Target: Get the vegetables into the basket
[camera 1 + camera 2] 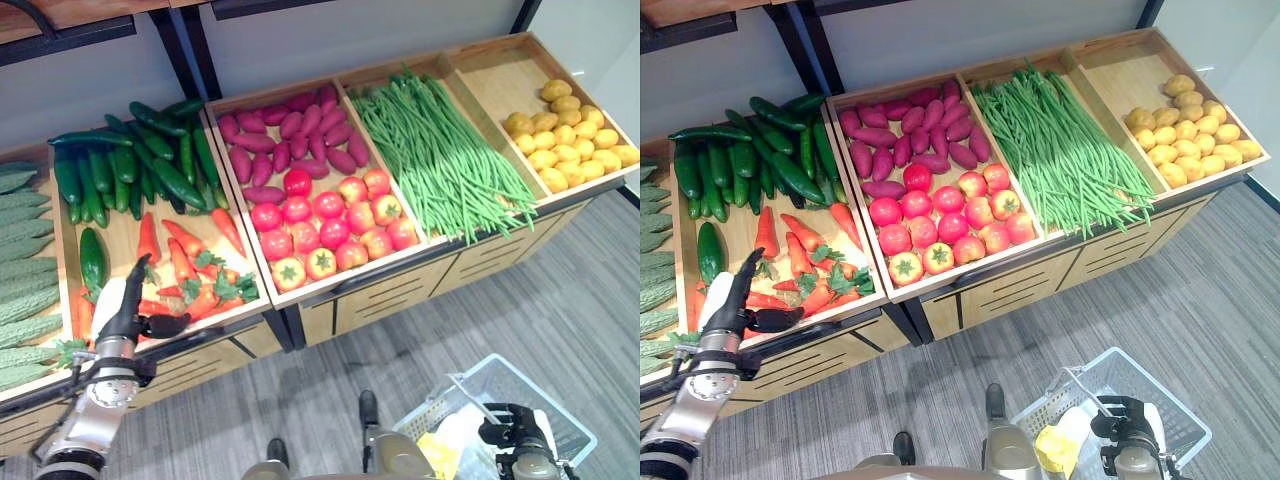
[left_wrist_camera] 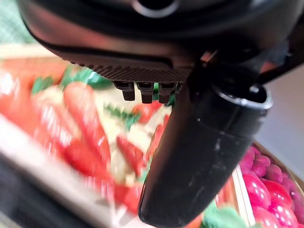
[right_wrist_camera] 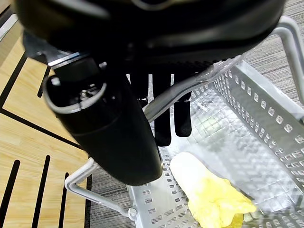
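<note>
Left eye view — left hand (image 1: 128, 300) open, just above carrots (image 1: 185, 272).

Wooden counter (image 1: 395, 290) runs across upper half of frame, split into compartments. L to R: bitter gourds (image 1: 22, 260) at left edge; cucumbers (image 1: 130, 160) above carrots (image 1: 185, 275); purple sweet potatoes (image 1: 290, 135) above tomatoes (image 1: 330, 225); long beans (image 1: 445, 150); potatoes (image 1: 565, 135) at far right. Grey floor (image 1: 560, 310) fills lower frame.
</note>
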You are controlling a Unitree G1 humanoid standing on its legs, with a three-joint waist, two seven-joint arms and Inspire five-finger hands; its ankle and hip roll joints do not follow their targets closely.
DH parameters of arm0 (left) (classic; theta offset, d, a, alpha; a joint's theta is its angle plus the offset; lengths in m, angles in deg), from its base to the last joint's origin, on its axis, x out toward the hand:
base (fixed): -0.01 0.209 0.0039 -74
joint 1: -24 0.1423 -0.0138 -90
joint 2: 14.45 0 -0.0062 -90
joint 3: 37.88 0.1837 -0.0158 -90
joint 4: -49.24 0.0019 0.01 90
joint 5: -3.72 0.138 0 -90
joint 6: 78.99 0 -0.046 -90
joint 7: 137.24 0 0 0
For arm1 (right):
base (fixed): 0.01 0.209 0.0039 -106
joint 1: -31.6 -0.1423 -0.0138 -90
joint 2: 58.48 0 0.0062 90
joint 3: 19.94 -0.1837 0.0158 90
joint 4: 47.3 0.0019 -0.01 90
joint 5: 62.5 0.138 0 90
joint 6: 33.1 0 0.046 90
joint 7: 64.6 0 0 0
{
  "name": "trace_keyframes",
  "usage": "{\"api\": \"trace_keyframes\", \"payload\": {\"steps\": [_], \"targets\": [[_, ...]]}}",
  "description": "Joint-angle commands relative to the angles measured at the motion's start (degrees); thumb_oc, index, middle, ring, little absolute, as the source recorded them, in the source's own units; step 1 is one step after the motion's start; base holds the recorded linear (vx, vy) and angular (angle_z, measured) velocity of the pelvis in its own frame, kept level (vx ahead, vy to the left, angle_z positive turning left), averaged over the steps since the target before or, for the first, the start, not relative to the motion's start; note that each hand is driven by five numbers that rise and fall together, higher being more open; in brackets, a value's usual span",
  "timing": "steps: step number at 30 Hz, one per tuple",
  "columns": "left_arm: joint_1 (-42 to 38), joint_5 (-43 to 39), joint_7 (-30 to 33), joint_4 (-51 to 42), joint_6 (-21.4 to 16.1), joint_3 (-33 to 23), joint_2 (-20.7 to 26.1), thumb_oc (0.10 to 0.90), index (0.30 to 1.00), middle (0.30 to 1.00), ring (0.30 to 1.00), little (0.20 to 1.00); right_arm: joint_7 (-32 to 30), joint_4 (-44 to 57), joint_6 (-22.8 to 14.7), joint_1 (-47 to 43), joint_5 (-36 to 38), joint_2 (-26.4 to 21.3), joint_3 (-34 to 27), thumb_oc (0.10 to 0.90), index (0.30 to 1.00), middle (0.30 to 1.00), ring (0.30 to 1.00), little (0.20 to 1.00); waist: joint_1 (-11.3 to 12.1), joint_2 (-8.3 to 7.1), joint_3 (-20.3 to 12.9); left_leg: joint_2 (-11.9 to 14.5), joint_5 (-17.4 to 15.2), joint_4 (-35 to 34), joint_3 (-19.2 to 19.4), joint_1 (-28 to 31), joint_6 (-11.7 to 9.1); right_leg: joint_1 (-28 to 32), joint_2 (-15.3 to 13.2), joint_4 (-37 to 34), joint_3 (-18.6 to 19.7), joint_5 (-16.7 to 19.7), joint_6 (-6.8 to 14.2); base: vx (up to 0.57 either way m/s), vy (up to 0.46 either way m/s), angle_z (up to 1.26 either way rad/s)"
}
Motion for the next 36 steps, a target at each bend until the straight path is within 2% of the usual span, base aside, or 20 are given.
{"api": "trace_keyframes", "payload": {"steps": [1,10,22,26,27,28,30,33,36], "targets": [[-8.0,-2.9,2.1,-0.2,-3.2,-3.9,5.0,0.9,1.0,1.0,1.0,1.0,-0.6,0.8,-1.1,-2.7,-1.6,-3.9,2.7,0.4,0.3,0.3,0.3,0.3,-0.6,-2.21,0.6,1.8,-2.4,0.3,-3.0,0.8,-1.5,3.1,-5.7,0.6,1.4,-3.7,6.5,0.0,0.0,0.0],[-11.0,-3.3,4.2,4.7,-2.5,-2.6,2.4,0.9,1.0,1.0,1.0,1.0,-1.1,0.7,-1.2,-3.7,-1.6,-3.7,3.5,0.4,0.3,0.3,0.3,0.3,-0.6,-2.3,1.4,1.8,-2.0,0.3,-3.1,-0.2,-1.5,2.0,-5.5,0.8,1.8,-3.6,6.4,0.0,0.0,0.0],[-16.2,-4.0,8.9,9.3,-2.5,-2.0,1.2,0.9,1.0,1.0,1.0,1.0,-2.0,0.5,-1.4,-4.6,-1.6,-3.1,5.2,0.4,0.3,0.3,0.3,0.3,-1.2,-2.87,1.8,1.9,-1.8,0.3,-2.9,-0.8,-1.6,1.3,-5.4,0.9,2.2,-3.7,6.3,0.0,0.002,-0.02],[-17.8,-3.6,8.7,12.1,-1.9,-0.5,1.2,0.9,1.0,1.0,1.0,1.0,-2.2,0.5,-1.4,-5.2,-1.5,-3.1,6.0,0.4,0.3,0.3,0.3,0.3,-1.4,-3.04,1.9,2.0,-1.6,0.3,-2.9,-1.2,-1.7,0.8,-5.3,1.0,2.4,-3.6,6.3,0.0,0.001,-0.01],[-18.4,-2.4,8.0,14.6,-1.2,0.8,0.9,0.831,0.904,0.904,0.904,0.904,-2.1,0.0,-1.3,-5.7,-1.5,-3.0,6.4,0.4,0.3,0.3,0.3,0.3,-1.5,-3.08,2.0,2.1,-1.5,0.3,-2.8,-1.3,-1.7,0.6,-5.3,1.1,2.6,-3.6,6.3,0.0,0.0,0.0],[-18.6,0.0,6.6,17.9,0.2,3.4,0.9,0.4,0.3,0.3,0.3,0.3,-2.2,-0.6,-1.1,-6.4,-1.5,-3.4,6.7,0.4,0.3,0.3,0.3,0.3,-1.6,-3.11,2.3,2.1,-1.4,0.3,-2.8,-1.6,-1.7,0.3,-5.2,1.1,2.8,-3.5,6.2,-0.02,0.03,-0.03],[-18.4,4.4,5.4,20.1,0.8,6.4,1.7,0.4,0.3,0.3,0.3,0.3,-2.3,-0.8,-1.1,-7.2,-1.9,-4.1,6.8,0.4,0.3,0.3,0.3,0.3,-1.6,-3.11,2.7,2.2,-1.4,0.3,-2.7,-1.7,-1.7,0.1,-5.2,1.1,2.9,-3.4,6.2,-0.03,0.033,-0.04],[-18.4,5.3,7.0,16.4,0.4,5.6,3.0,0.4,0.3,0.3,0.3,0.3,-2.8,-0.1,-1.4,-7.8,-2.3,-4.2,7.1,0.4,0.3,0.3,0.3,0.3,-1.1,-3.2,3.2,2.3,-1.4,0.3,-2.9,-1.8,-1.7,0.1,-5.2,1.1,2.7,-3.3,6.3,-0.02,0.018,-0.01],[-18.5,4.4,10.5,3.6,-1.4,1.6,4.3,0.4,0.3,0.3,0.3,0.3,-2.9,0.1,-1.3,-7.0,-2.3,-3.4,6.9,0.4,0.3,0.3,0.3,0.3,-0.2,-3.33,3.1,2.2,-1.5,0.3,-3.7,-1.7,-1.6,0.6,-5.4,1.1,2.1,-3.5,6.3,0.0,0.002,0.01]]}}
